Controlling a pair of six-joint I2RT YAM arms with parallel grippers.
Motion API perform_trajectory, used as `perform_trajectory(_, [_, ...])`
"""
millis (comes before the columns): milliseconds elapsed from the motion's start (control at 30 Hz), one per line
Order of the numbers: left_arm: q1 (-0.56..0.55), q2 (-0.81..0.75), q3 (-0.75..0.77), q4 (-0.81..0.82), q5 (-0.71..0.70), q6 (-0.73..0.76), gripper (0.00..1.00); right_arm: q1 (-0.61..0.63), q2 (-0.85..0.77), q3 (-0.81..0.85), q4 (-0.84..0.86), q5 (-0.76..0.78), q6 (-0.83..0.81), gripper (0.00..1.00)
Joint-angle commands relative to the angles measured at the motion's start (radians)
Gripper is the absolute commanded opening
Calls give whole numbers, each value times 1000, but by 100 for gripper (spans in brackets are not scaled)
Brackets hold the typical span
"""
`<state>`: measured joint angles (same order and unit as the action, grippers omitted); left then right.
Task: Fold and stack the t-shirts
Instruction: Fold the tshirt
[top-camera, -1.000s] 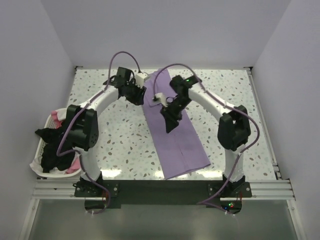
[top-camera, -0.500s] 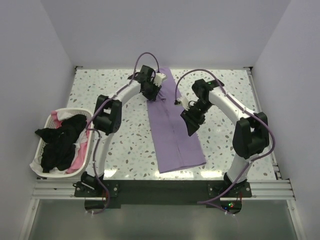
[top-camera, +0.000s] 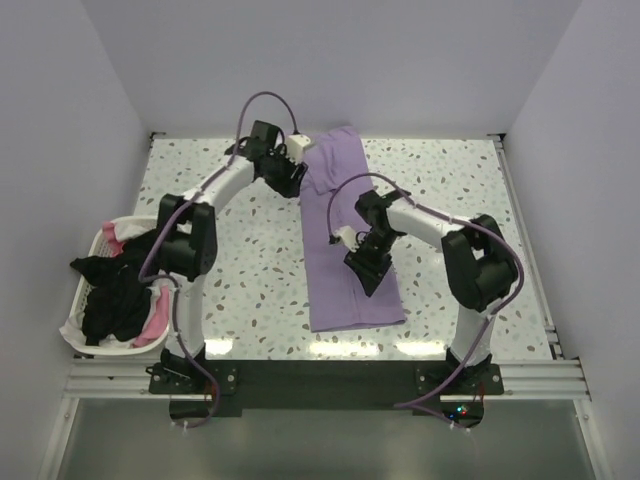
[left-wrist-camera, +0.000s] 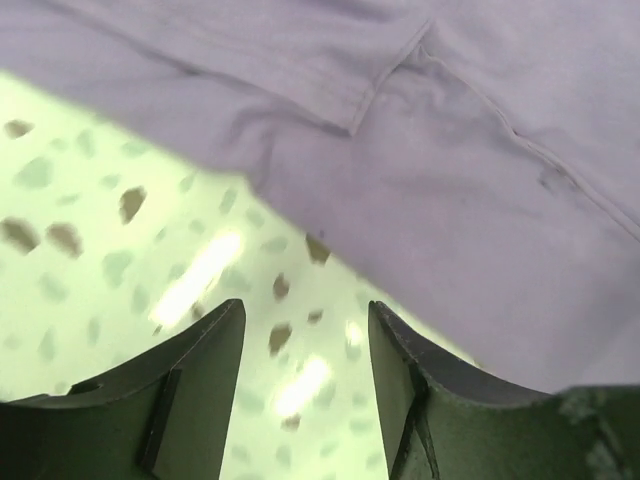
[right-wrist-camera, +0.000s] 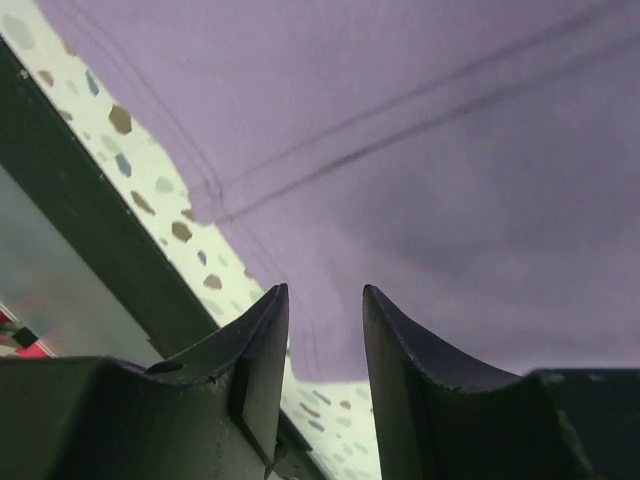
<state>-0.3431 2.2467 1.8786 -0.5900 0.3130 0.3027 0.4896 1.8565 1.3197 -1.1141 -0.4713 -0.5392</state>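
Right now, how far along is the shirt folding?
Early. The lilac shirt lies folded into a long strip. It is in hand: left gripper open beside its far end, right gripper open over its near half. A black shirt and pink shirt wait in the basket; no stack yet.

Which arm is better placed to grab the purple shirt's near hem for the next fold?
Right, probably. The right end effector hangs over the near half of the lilac t-shirt, with the hem corner in its wrist view. The left end effector sits at the far end, over bare table.
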Motion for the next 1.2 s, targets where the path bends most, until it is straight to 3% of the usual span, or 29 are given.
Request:
perform_trajectory(0, [78,-260,-114,90,118,-34,58,53,55,-11,128,59,45,39])
perform_trajectory(300, [208,-541,-374,44,212,41,59,286,162,-24,172,31,102,36])
perform_trajectory(433, [228,-665,-548,48,285,70,59,354,185,18,168,-67,146,42])
perform_trajectory(567, [230,-872,-752,61,373,191,58,346,63,50,140,-110,139,50])
perform_trajectory(600, [230,-909,-789,49,391,220,59,339,-44,38,140,-95,119,53])
perform_trajectory(700, [207,-1048,-918,-75,495,543,60,337,-266,-29,135,-9,23,64])
perform_trajectory(833, [69,-1199,-1065,-165,404,815,62,342,-507,-175,143,89,-154,72])
perform_trajectory(867, [-15,-1243,-1123,-168,387,847,62,343,-540,-210,145,100,-189,73])
perform_trajectory(967, [-170,-1292,-1220,-148,341,923,63,383,-617,-348,145,131,-280,70])
perform_trajectory(1100, [-373,-1277,-1335,-61,270,981,61,557,-657,-468,209,227,-295,63])
perform_trajectory(1167, [-416,-1268,-1357,-27,261,993,61,619,-674,-535,250,253,-291,63])
